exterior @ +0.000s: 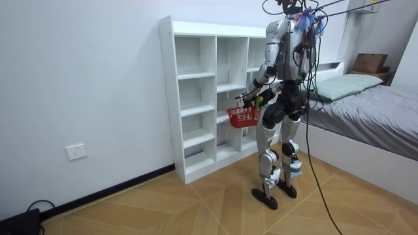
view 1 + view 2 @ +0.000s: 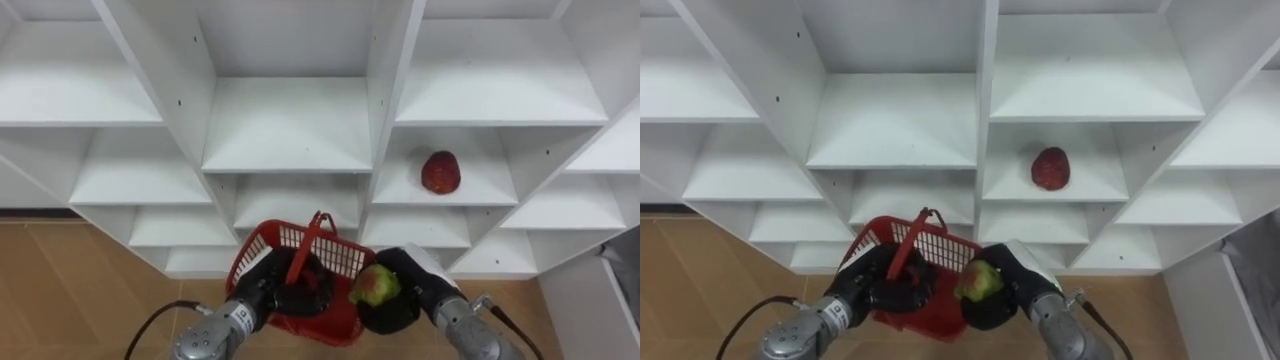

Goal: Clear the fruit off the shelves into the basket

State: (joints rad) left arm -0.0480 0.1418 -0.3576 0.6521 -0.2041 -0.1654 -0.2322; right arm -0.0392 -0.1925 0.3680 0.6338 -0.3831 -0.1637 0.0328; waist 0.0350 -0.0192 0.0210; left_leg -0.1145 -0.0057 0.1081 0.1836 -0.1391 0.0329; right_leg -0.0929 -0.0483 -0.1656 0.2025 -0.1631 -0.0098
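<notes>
A red plastic basket [image 2: 262, 248] [image 2: 862, 243] hangs in front of the white closet, and my left hand [image 2: 268, 287] [image 2: 868, 281] is curled round its red handle [image 2: 306, 247]. My right hand [image 2: 398, 293] [image 2: 996, 290] grips a green apple [image 2: 376, 285] [image 2: 979, 281] with a reddish patch, at the basket's right rim. A red fruit [image 2: 441, 172] [image 2: 1050, 168] lies on a shelf in the right column of the closet [image 2: 290, 130]. In the room view I stand upright facing the closet [image 1: 196, 98], the basket [image 1: 243, 116] at waist height.
The closet's other compartments hold nothing I can see. Wooden floor [image 2: 70, 290] spreads below it. In the room view a bed [image 1: 366, 111] stands behind me at the room view's right, and a wall socket [image 1: 76, 151] is at the left.
</notes>
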